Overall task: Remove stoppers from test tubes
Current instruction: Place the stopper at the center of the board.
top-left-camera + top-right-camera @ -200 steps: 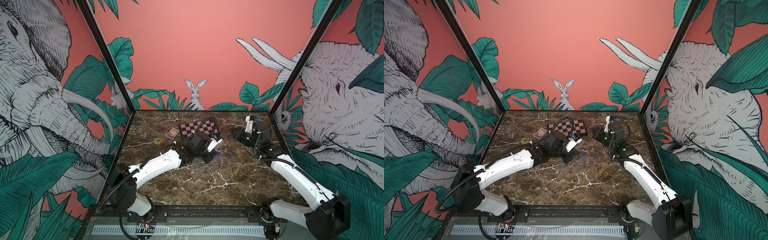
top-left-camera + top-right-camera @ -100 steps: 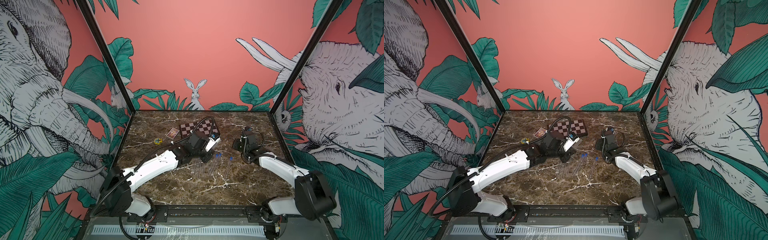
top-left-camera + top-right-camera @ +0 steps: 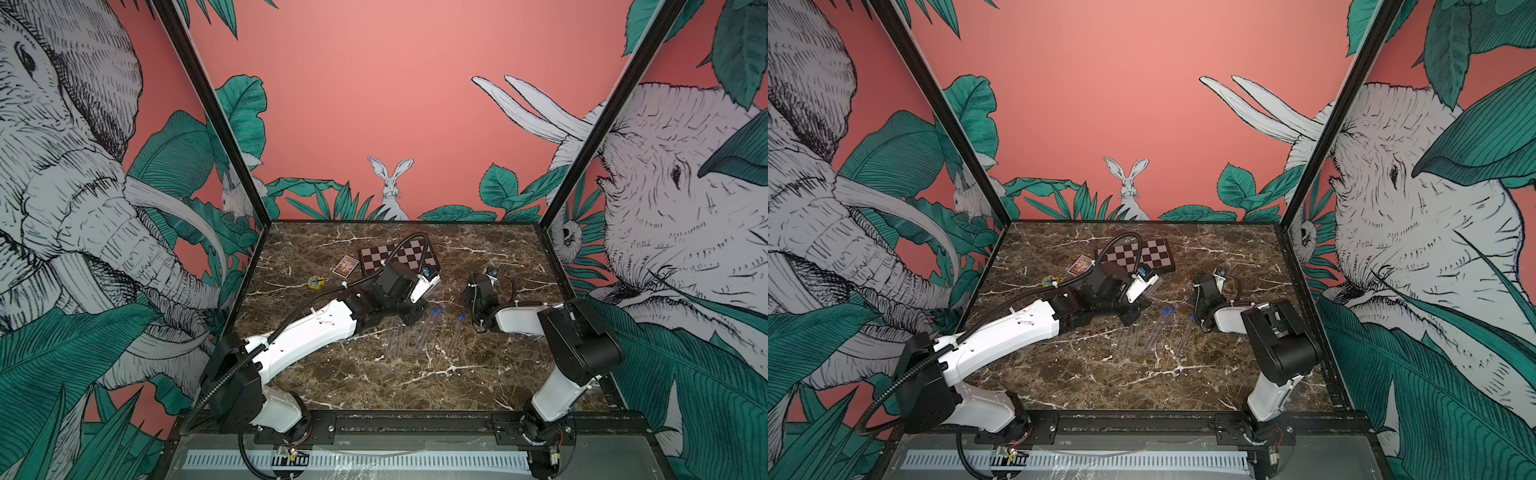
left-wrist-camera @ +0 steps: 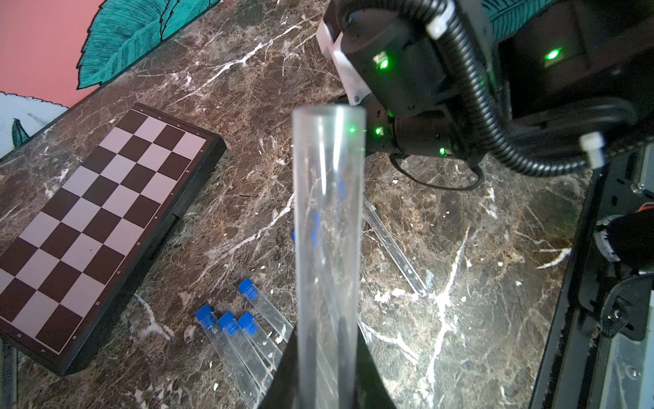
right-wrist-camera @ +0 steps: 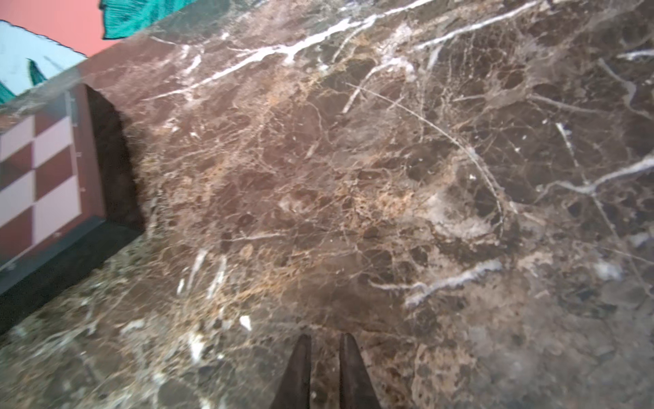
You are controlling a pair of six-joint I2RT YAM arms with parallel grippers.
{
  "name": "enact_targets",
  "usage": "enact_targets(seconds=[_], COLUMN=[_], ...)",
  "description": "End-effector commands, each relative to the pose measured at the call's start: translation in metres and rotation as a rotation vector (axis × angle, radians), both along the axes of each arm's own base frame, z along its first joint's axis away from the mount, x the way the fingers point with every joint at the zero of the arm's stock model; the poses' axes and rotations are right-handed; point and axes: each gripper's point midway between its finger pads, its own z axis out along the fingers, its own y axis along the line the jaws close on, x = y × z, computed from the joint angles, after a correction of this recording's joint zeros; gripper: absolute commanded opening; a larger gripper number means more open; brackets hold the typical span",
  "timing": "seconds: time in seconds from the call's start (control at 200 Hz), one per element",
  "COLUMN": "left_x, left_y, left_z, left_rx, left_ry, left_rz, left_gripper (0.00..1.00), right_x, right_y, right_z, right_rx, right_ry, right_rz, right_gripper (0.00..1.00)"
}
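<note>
Closest to me, just past the two arm bases, a loose row of test tubes [image 3: 424,334] lies flat on the brown marble table [image 3: 374,382], their capped ends pointing away from me. In both top views three blue stoppers [image 3: 436,310] show at those far ends, and the left arm covers the rest of the row. The left wrist camera picks out four capped tubes lying close together, each with its stopper on.

Right over the far end of that row, the left gripper [image 4: 327,371] is clamped around one clear tube. This held tube [image 4: 329,230] sticks straight out past the fingers, and its far end is an open mouth.

Across from it, on the right side of the table, the right gripper [image 5: 327,354] hangs low over bare marble, not far from the tubes. Its two dark fingers [image 5: 300,368] are drawn almost together with only a slit between them. That view is blurred, so I can't make out the stopper that they most likely hold.

Farther back on the left lie a small yellow toy [image 3: 316,281] and a picture card [image 3: 345,266]. Beside the card is a folded chessboard [image 3: 399,257], nearest the back wall.
</note>
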Motion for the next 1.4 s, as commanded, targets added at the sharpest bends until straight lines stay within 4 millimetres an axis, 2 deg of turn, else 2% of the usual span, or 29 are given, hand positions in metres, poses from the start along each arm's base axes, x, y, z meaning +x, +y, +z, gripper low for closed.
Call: enact_targets(seconds=[0.0,0.24,0.415,0.595,0.725,0.935,1.055,1.145,1.205,1.23,1.25,1.325,1.395], left_x=[0.002,0.001,0.002,0.002,0.002,0.001,0.002,0.003,0.005,0.008,0.010,0.021,0.034], left_y=[-0.002,-0.002,-0.001,-0.001,0.000,0.001,0.004,0.009,0.015,0.020,0.025,0.048,0.077], left_z=[0.012,0.012,0.012,0.010,0.011,0.013,0.017,0.020,0.024,0.023,0.023,0.017,-0.002], left_rx=[-0.013,-0.010,-0.005,-0.003,-0.002,-0.001,-0.003,0.000,0.009,0.018,0.026,0.043,0.061], left_ry=[-0.013,-0.011,-0.013,-0.010,-0.014,-0.017,-0.026,-0.038,-0.047,-0.046,-0.044,-0.010,0.054], left_rz=[0.001,0.000,0.003,0.003,0.006,0.007,0.014,0.032,0.061,0.086,0.107,0.196,0.298], left_gripper=[0.00,0.00,0.00,0.00,0.00,0.00,0.00,0.00,0.00,0.00,0.00,0.00,0.00], right_x=[0.005,0.006,0.004,0.005,0.007,0.012,0.015,0.017,0.017,0.017,0.016,0.011,0.003], right_y=[-0.004,-0.006,-0.006,-0.003,-0.001,0.005,0.008,0.008,0.007,0.007,0.006,0.003,0.000], right_z=[-0.003,-0.018,-0.021,-0.015,-0.008,0.004,0.022,0.044,0.066,0.069,0.086,0.114,0.136], right_rx=[-0.008,-0.040,-0.044,-0.046,-0.045,-0.033,-0.025,-0.028,-0.031,-0.039,-0.030,-0.032,-0.036], right_ry=[-0.053,-0.051,-0.039,-0.040,-0.045,-0.059,-0.088,-0.123,-0.155,-0.154,-0.187,-0.226,-0.249], right_rz=[-0.066,-0.078,-0.071,-0.057,-0.049,-0.025,-0.010,-0.002,0.002,0.005,0.006,0.010,0.021], right_gripper=[0.00,0.00,0.14,0.28,0.36,0.41,0.47,0.56,0.62,0.64,0.66,0.71,0.73])
